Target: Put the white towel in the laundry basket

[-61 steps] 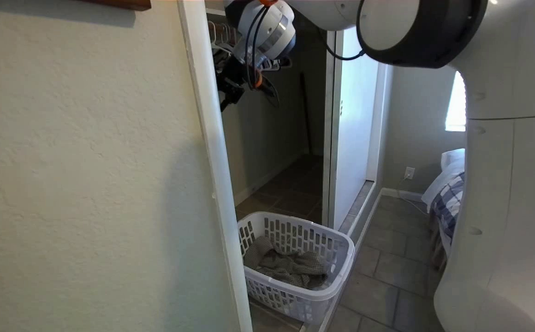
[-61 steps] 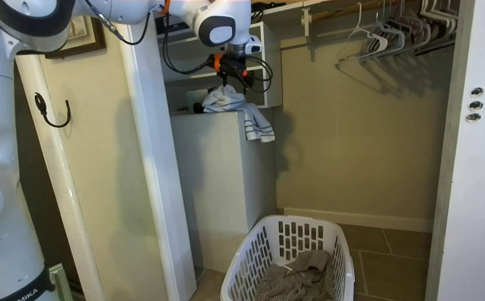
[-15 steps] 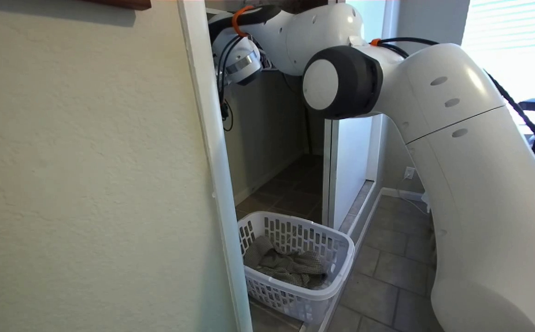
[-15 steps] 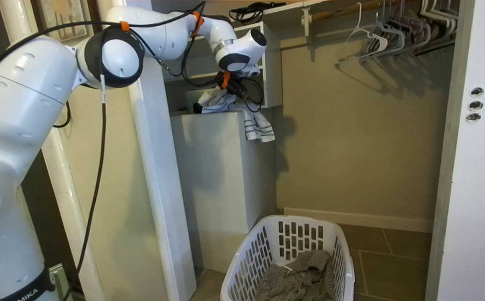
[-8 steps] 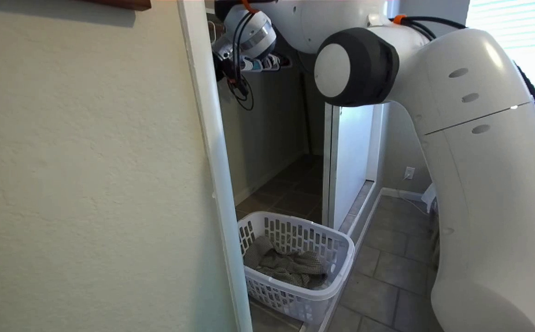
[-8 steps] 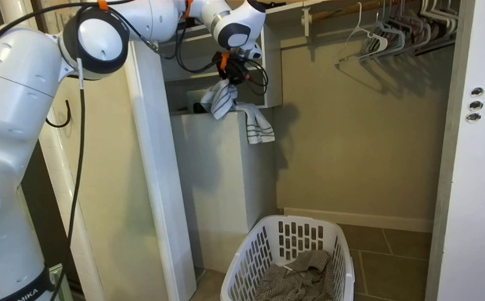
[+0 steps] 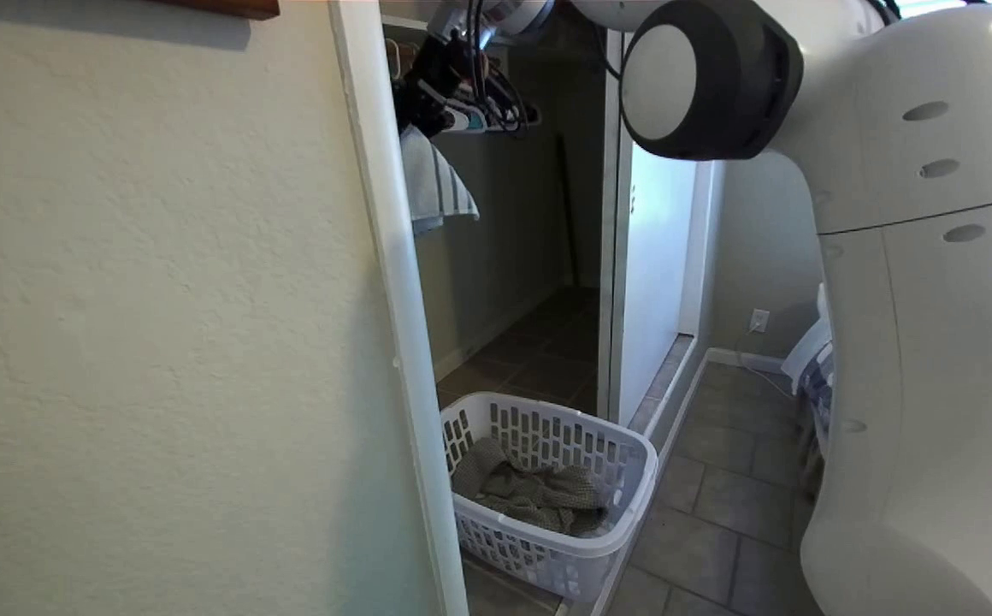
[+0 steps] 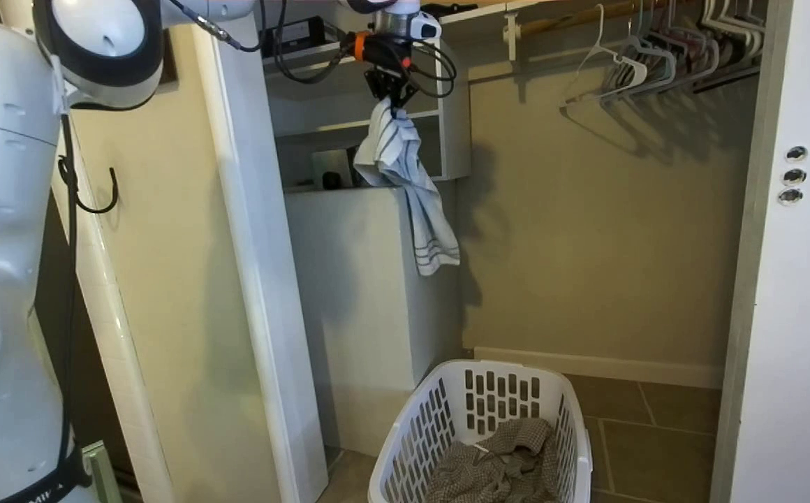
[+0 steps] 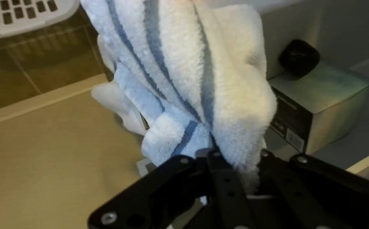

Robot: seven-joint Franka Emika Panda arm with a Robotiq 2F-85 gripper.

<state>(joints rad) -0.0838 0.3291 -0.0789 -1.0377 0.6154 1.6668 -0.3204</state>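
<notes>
The white towel (image 8: 405,164) with blue-grey stripes hangs bunched from my gripper (image 8: 392,105), which is shut on its upper part. Folds of the towel (image 9: 184,63) fill the middle of the wrist view and hide the fingertips. Its lower end drapes past the right edge of the pale cabinet, where the lowest part hangs beside the side face. In both exterior views the white laundry basket (image 8: 454,377) stands on the floor, below and to the right of the towel in this view. A corner of the basket (image 9: 60,16) shows at the wrist view's upper left.
A brown-grey cloth (image 8: 496,461) lies in the basket. The pale cabinet (image 8: 349,279) stands under the towel, with a box (image 9: 324,101) and a black object (image 9: 299,58) on top. Shelves, a white door post (image 8: 258,244) and several hangers (image 8: 628,70) surround the closet space.
The gripper was low at the towel on the cabinet a second ago. It has risen with the towel, which now stretches up from the cabinet top; its hanging end reaches lower.
</notes>
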